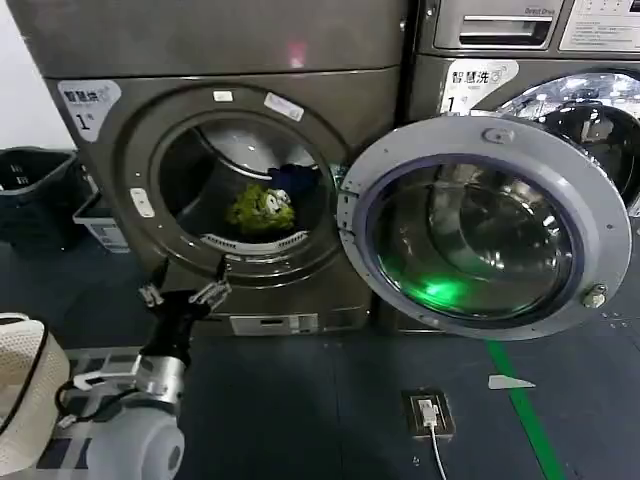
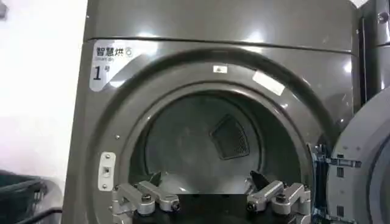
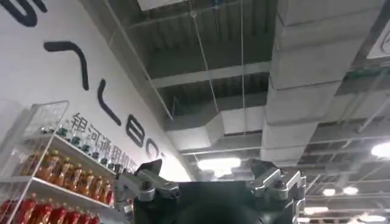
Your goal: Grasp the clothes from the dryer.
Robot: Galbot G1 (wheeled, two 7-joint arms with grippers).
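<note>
While the left gripper (image 1: pixel 182 293) waits wide open and empty at the dryer (image 1: pixel 120 200) porthole's 7 o'clock, the clothes (image 1: pixel 262 208) lie inside; next, reach inward toward them.

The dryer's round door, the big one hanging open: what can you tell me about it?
The door is a large round porthole with a broad silver-grey rim around a domed glass pane. It stands swung fully open to the right of the dryer, hinged at its left edge beside the drum opening. The glass reflects the room and a green glow low down. A small round knob sits on the rim's lower right. It partly covers the neighbouring machine. No gripper touches it.
</note>
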